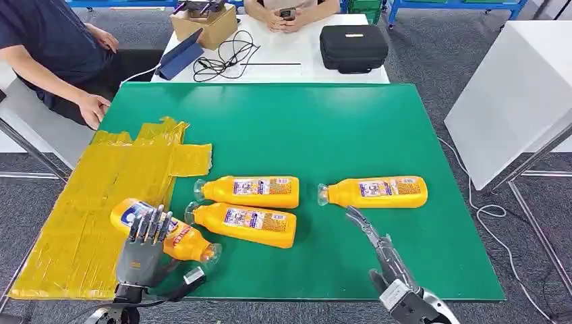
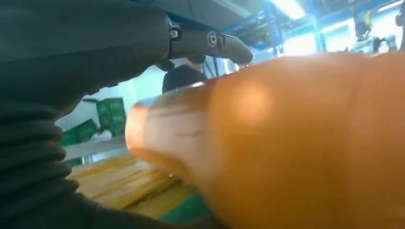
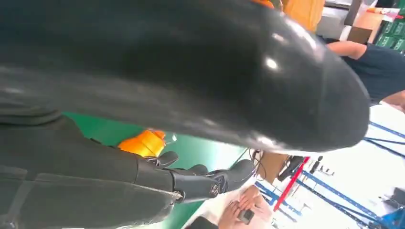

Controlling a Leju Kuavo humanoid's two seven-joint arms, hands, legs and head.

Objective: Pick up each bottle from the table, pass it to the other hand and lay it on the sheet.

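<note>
Left hand: the left hand (image 1: 143,251) stood open just in front of the left bottle (image 1: 172,233), fingers upright across its labelled body, at the near edge of the yellow sheet (image 1: 88,216).
Left bottle position: it lay tilted, base over the sheet, clear neck pointing out over the green mat. Whether it rested on the surface or hung just above it could not be told. Judged as the laying-down step.
Left wrist view: the left bottle (image 2: 286,143) appeared as a smooth, glossy orange curve close to the lens, blurred, with one dark finger (image 2: 210,43) reaching over it.
Right hand: the right hand (image 1: 378,246) held nothing, its fingers extended and spread toward the far-right bottle (image 1: 374,192), near it but apart. Judged as positioned for the next pickup.
Right wrist view: the thick black thumb covered much of the frame; dark fingers (image 3: 205,179) lay straight, with an orange bottle end (image 3: 143,143) beyond them.
Remaining bottles: the upper middle bottle (image 1: 248,191) and the lower middle bottle (image 1: 243,223) lay on their sides just beside each other on the mat, necks toward the sheet. The far-right bottle lay well apart from them.
Bottle form: flattened oblong orange plastic, printed label, narrow clear neck. Judged rigid and slippery, prone to rolling.
Sheet: crinkled, glossy yellow strips, overlapping, uneven at the far end.
Bench: the bench (image 1: 324,128) carried a flat matte green mat.
Bystander: a person's hand (image 1: 93,108) rested at the far-left corner.
</note>
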